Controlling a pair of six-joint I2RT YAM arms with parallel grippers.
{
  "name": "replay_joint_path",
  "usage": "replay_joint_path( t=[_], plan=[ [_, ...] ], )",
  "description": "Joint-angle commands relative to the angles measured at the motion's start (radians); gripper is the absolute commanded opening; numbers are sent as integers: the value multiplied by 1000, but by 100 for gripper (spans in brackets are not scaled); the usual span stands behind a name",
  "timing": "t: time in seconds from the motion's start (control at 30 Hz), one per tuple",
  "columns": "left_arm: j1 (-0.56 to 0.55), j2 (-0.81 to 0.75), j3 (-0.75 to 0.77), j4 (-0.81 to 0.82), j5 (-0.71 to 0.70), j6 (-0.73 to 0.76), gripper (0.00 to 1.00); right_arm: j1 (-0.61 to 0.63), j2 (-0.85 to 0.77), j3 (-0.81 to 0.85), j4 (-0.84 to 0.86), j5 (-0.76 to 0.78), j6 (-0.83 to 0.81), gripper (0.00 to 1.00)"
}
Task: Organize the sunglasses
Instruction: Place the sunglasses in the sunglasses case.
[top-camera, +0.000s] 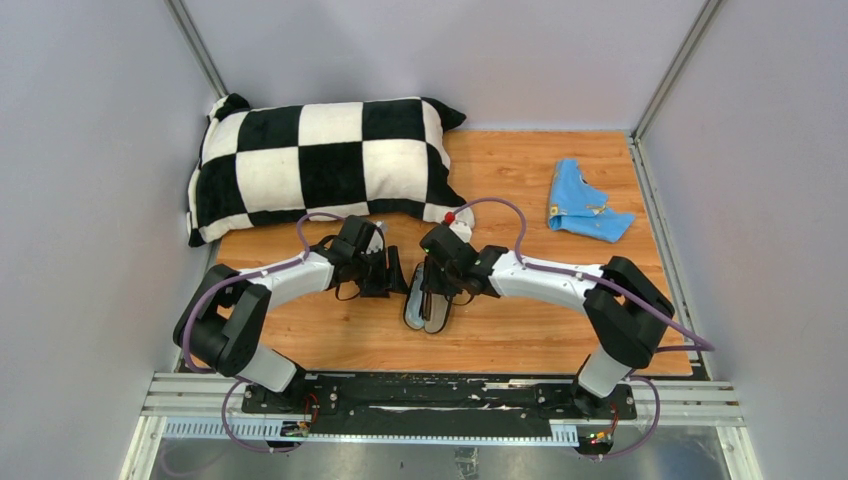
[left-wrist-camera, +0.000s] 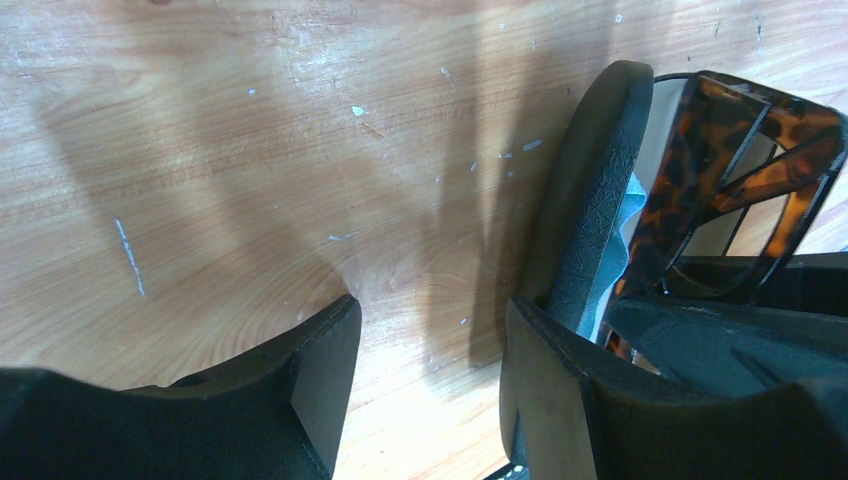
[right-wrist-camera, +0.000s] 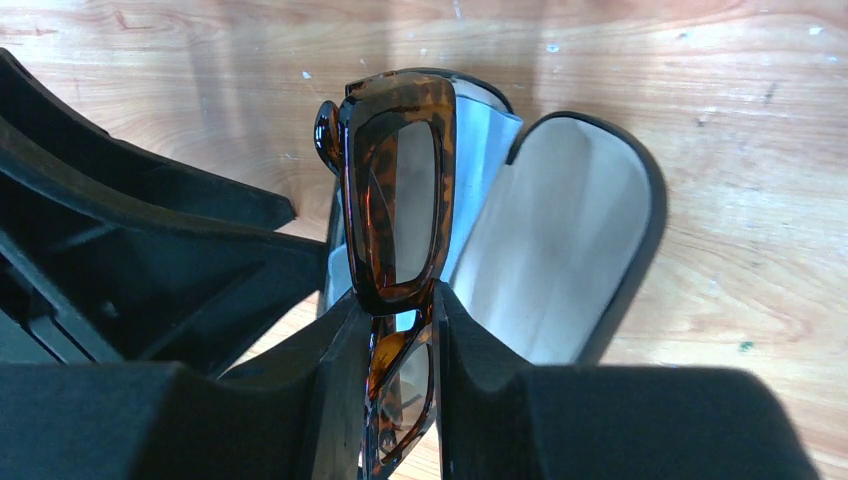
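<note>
**Tortoiseshell sunglasses gripped over an open black case**

Brown-mottled, folded sunglasses (right-wrist-camera: 395, 190) stand on edge, pinched between the two fingers of the right gripper (right-wrist-camera: 398, 300). The jaws are clenched on the lower part of the frame, and one lens rises clear past the fingertips. Just beyond and below this gripper, a black case (right-wrist-camera: 560, 240) lies hinged open on the wooden table (right-wrist-camera: 740, 120), its pale grey lining showing. The glasses sit over one half of the case, with the other half lying open beside them. Whether they touch the lining cannot be told.

The left gripper (left-wrist-camera: 430, 320) is released, its fingers spread with only bare wood between them. Just outside one finger (left-wrist-camera: 560, 400) rises the textured black shell of the case, seemingly against that finger. The sunglasses show past the shell's rim.

From overhead, the two grippers meet tip to tip near the middle of the table, with the case under their tips. Just beyond the left gripper lies a black-and-white checked pillow (top-camera: 320, 165). Well apart from the right gripper, off to its outer side, lies a blue cloth (top-camera: 585, 212).
</note>
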Motion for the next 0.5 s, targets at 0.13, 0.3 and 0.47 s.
replay_joint_path(
  t=[0.13,0.3,0.47],
  plan=[
    [-9,1,-8,-18,5,13,62,30,53,71,-6,-14,51,31],
    [-9,8,-10,-15,1,10,63,33,20,28,9,-13,113,33],
    [-9,20,-10,-8,3,7,63,47,-16,-12,21,27,141,33]
  ],
)
